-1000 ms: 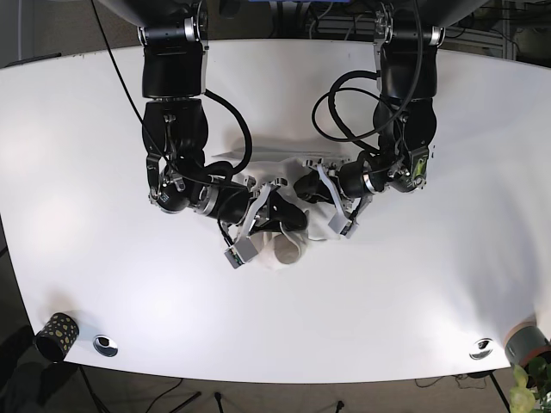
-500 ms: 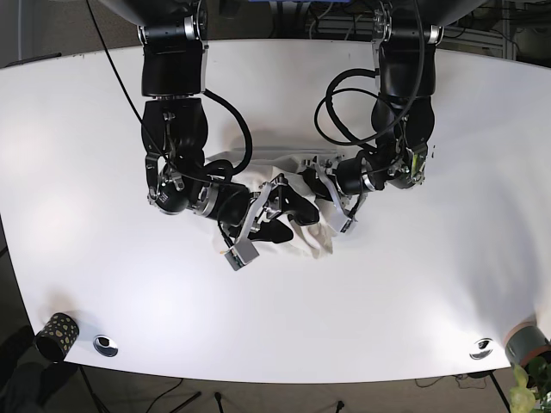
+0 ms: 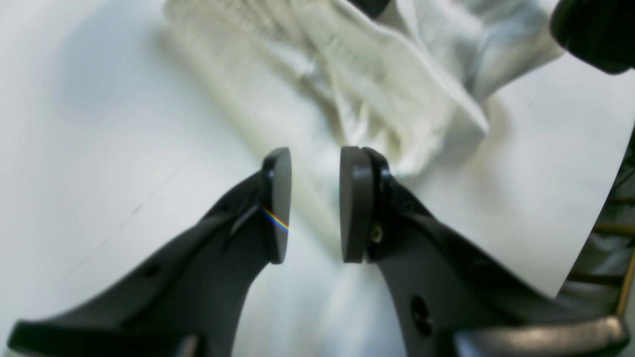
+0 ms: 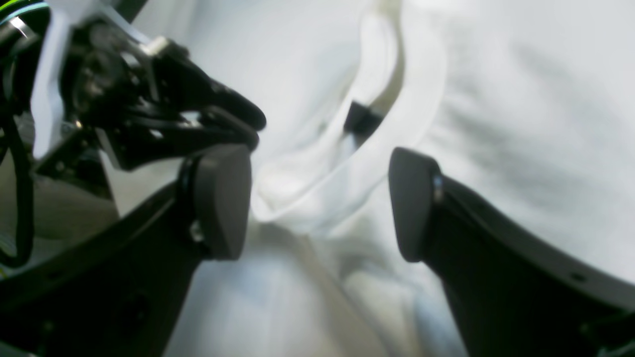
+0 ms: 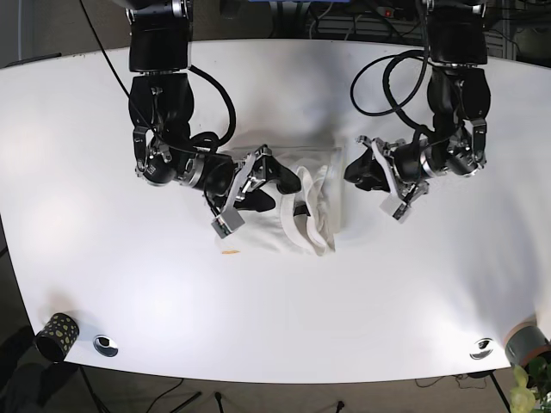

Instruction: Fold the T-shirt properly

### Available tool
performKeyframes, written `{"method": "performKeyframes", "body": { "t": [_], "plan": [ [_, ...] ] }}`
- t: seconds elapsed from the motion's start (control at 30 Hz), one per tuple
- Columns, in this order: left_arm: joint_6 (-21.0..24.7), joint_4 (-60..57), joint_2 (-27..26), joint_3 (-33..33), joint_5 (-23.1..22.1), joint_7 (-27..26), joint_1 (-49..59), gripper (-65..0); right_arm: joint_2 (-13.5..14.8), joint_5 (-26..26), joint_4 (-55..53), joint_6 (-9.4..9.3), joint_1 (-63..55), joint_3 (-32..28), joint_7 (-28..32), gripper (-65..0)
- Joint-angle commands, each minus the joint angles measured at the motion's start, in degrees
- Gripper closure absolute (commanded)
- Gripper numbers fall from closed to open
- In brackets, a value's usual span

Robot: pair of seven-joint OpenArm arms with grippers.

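Shirt (image 5: 297,202) lies bunched at the middle of the table (image 5: 413,292), partly folded, collar loop toward the right edge. Right tool (image 4: 317,203), left of centre in the base view, hangs wide open over the collar, gripping nothing. Left tool (image 3: 312,203) sits right of the cloth, narrowly parted and empty. Risk: closing on the collar alone could drag the stacked layers apart.

White T-shirt (image 5: 297,202) bunched, partly folded, mid-table.

Left hand (image 3: 315,206) nearly shut and right hand (image 4: 317,203) agape
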Motion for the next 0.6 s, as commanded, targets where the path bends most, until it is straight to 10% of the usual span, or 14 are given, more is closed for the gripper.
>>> {"method": "performKeyframes", "body": {
  "t": [0.0, 0.57],
  "plan": [
    [-0.29, 2.16, -2.85, -0.34, -0.9, -0.8, -0.16, -15.6, -0.15, 1.06, 0.64, 0.49, 0.22, -0.09, 1.42, -41.5],
    [-0.37, 2.6, -5.57, -4.82, -0.46, -0.8, -4.29, -15.6, -0.06, 1.06, -6.74, -0.12, -0.39, -19.08, 10.12, -41.5]
  ]
}}
